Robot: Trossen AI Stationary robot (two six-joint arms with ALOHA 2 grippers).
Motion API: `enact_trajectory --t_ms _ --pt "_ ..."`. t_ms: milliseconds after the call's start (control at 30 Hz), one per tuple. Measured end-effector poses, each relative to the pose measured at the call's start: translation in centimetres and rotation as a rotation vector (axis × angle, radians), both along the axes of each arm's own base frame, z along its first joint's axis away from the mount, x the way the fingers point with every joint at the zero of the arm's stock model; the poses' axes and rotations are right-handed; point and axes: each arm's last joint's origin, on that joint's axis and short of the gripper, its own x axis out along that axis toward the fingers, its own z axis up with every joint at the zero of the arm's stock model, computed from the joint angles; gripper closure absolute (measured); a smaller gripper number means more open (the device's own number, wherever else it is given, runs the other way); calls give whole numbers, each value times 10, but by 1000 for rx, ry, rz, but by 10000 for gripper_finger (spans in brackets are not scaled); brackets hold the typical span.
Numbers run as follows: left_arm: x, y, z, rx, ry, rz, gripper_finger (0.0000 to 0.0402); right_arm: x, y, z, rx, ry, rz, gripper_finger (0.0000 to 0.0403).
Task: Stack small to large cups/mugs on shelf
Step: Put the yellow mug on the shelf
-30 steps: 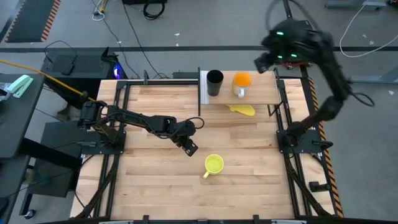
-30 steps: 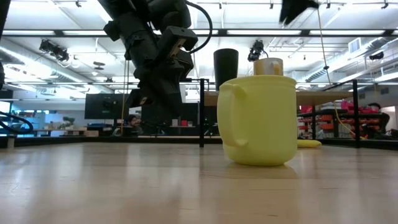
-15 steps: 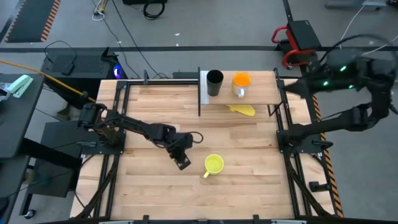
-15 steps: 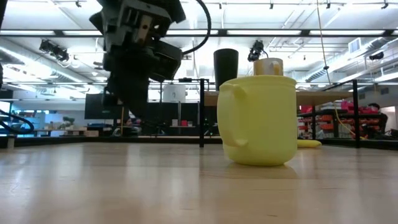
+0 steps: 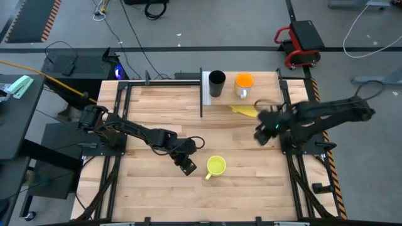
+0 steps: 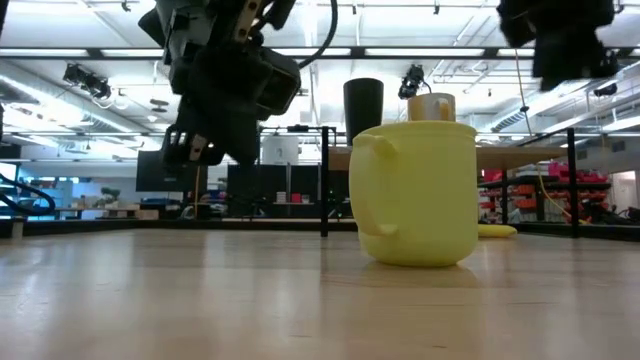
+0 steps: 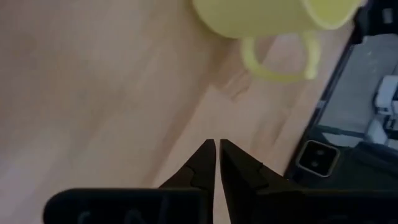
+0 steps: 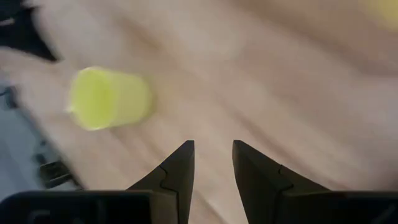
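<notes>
Left fingers clenched empty beside yellow mug, right fingers parted over bare tabletop.

No legible text or labels anywhere.

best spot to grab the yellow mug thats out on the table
Probably the rim of the yellow mug, from above on the side away from its handle. It stands upright, mouth open, and the left pincer, shut now, hangs right beside it.
</notes>
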Motion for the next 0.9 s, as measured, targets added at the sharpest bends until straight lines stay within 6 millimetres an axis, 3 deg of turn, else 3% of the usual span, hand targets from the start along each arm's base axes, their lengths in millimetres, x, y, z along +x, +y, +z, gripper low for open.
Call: enact_trajectory --t_ms 100,233,433,600,900 --pt "2 0 2 -17 -17 33 366 14 16 -29 40 -35 30 287" --pt "9 0 0 -33 -55 73 365 14 31 -56 -7 41 2 287" --pt "23 -4 -19 -89 -75 92 365 16 51 -65 -94 -45 3 287" --pt "35 -7 -31 -152 -120 111 361 19 57 -73 -114 -11 -1 287" --pt "62 -8 -22 -160 -242 108 361 35 69 -81 -90 -48 39 287"
